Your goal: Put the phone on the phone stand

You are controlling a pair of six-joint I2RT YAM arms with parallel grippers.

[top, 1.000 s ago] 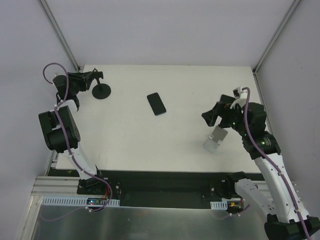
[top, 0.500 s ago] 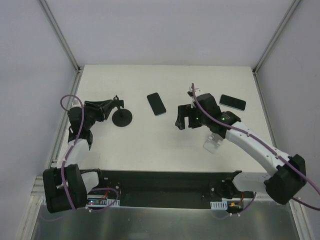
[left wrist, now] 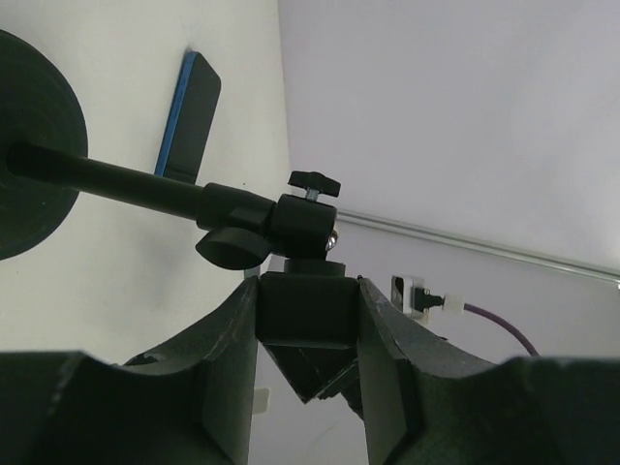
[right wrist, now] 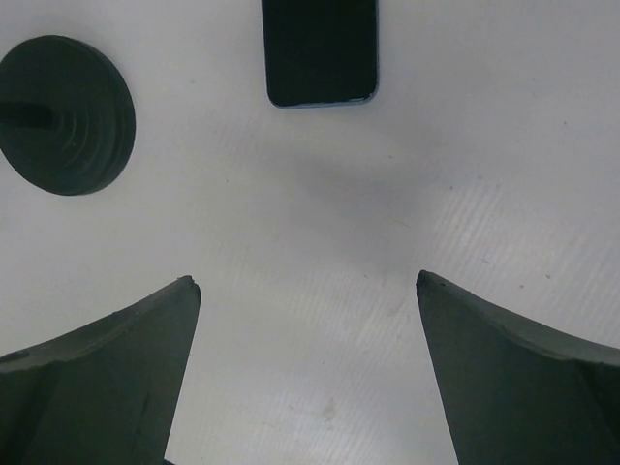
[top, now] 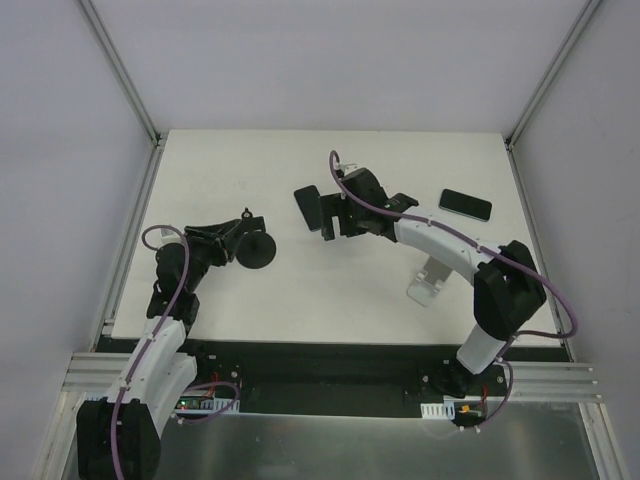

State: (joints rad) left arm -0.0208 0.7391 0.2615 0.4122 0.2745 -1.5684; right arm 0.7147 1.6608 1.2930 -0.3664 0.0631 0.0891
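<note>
**White table, stand gripped at left, phone under open right jaws**

White walls and metal corner posts are seen around a white table [top: 300,290]. Near its left side, the black phone stand [top: 253,250] is held by the left gripper [top: 218,243]. In the left wrist view, the stand's square head block [left wrist: 305,310] is seen pinched between the two fingers [left wrist: 232,358], the jaws being partly closed upon it. The stand's rod is seen running from that head out to the round base [left wrist: 29,155]. Whether the base touches the table cannot be told.

The phone [top: 305,198] is found lying flat toward the middle of the far half of the table, dark face up, with a blue edge shown in the left wrist view [left wrist: 189,116]. It is partly covered in the top view by the right gripper [top: 330,213], which is held above it. In the right wrist view the fingers [right wrist: 116,368] are seen spread wide with nothing between them, the phone [right wrist: 320,48] lying beyond their tips and the stand's base [right wrist: 66,114] off to one side.

A second phone [top: 465,205] is seen near the right edge, and a white bracket [top: 428,280] nearer the arms, well apart from both grippers.
</note>
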